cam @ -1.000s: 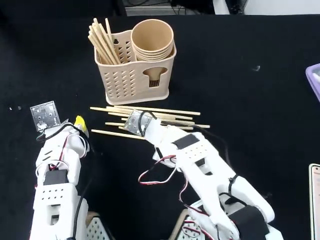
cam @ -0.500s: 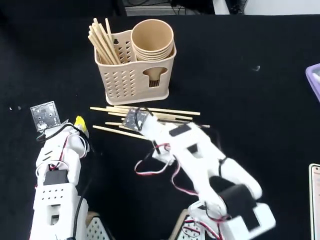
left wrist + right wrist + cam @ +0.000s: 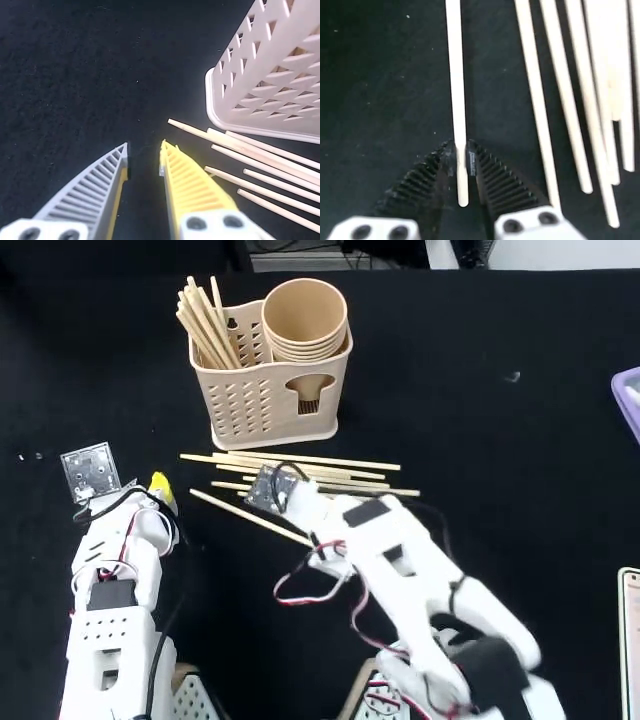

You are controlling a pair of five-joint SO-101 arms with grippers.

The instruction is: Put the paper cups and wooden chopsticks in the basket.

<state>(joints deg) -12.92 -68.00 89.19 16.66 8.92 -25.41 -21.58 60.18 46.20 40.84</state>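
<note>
Pinching one wooden chopstick (image 3: pixel 456 75) near its end between black toothed fingers, the right claw (image 3: pixel 461 150) sits low over the black table (image 3: pixel 480 440), clenched on that stick, which lies at a slant to the others with its free end pointing toward the left arm's side. Beside it, the left claw (image 3: pixel 144 150) hangs just above the table with its grey and yellow fingers parted a little and nothing between them, its tips close to the nearest ends of the loose chopsticks (image 3: pixel 310 468). Those loose sticks lie flat on the table, roughly parallel and partly overlapping, between the arms and the basket (image 3: pixel 265 405). Farther back the beige slotted basket stands upright; a stack of paper cups (image 3: pixel 305 315) sits in one compartment, and a bundle of chopsticks (image 3: pixel 205 325) leans in the other compartment, its tips sticking out above the rim
</note>
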